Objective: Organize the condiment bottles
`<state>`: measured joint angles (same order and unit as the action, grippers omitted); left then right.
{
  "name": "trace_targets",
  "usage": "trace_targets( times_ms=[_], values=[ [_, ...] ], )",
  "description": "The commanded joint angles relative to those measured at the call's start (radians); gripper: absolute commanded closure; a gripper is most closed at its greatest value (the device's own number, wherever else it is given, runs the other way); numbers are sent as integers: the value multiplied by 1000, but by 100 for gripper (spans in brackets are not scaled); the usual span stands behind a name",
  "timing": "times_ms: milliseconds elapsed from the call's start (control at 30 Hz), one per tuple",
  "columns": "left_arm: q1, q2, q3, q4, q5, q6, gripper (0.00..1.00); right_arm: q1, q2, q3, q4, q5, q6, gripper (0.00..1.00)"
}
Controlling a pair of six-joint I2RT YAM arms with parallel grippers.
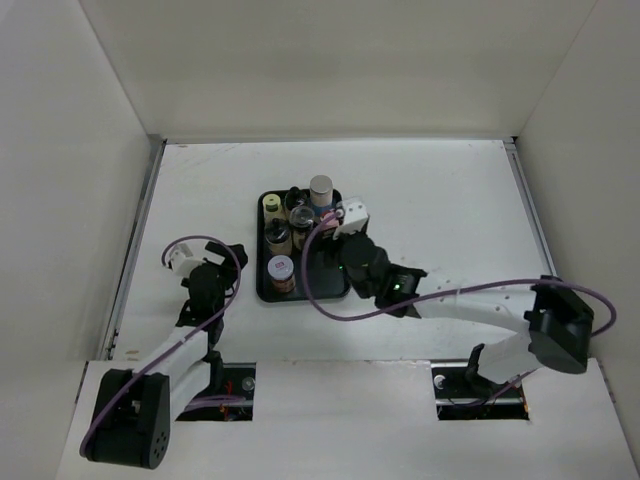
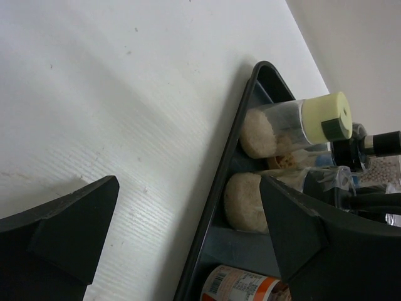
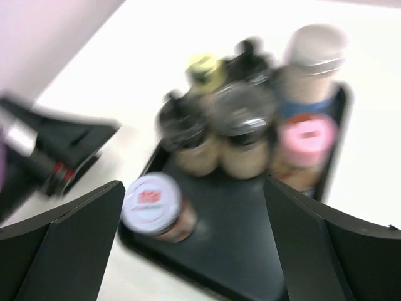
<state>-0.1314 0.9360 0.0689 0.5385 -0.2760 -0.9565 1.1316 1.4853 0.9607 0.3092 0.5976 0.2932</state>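
Note:
The condiment bottles stand on a flat black tray [image 1: 322, 283]. A cream-capped jar [image 1: 271, 205], black-capped jars [image 1: 297, 200] and a tall silver bottle [image 1: 321, 187] crowd its far end. A jar with a white cap [image 1: 281, 268] stands alone near the front left. My right gripper [image 1: 338, 232] hovers open over the tray's right side, with bare tray floor between its fingers [image 3: 69, 238]. The lone jar [image 3: 150, 204] is just inside its left finger. My left gripper [image 1: 230, 262] is open beside the tray's left rim [image 2: 219, 188], empty. The cream-capped jar [image 2: 294, 122] shows beyond.
White walls enclose the table on the left, back and right. An orange-labelled jar [image 2: 244, 285] sits close to the left gripper's right finger [image 2: 307, 232]. The left gripper [image 3: 56, 150] shows at the left of the right wrist view. Purple cables loop over both arms.

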Motion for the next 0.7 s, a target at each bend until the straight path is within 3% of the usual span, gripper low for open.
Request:
trace_targets(
  times_ms=[0,167,300,667],
  values=[
    [0,-58,29,-55,0,5,0,-85,-81,-92,28,102,27,0],
    [-36,-170,43,-110,34,19,0,-189,-117,-215,77,99,86,0],
    [-41,-262,74,-236,44,25,0,-200,-53,-200,76,114,57,0],
    [-12,-229,239,-540,-43,136,0,-158,-88,-226,152,223,1,0]
  ],
)
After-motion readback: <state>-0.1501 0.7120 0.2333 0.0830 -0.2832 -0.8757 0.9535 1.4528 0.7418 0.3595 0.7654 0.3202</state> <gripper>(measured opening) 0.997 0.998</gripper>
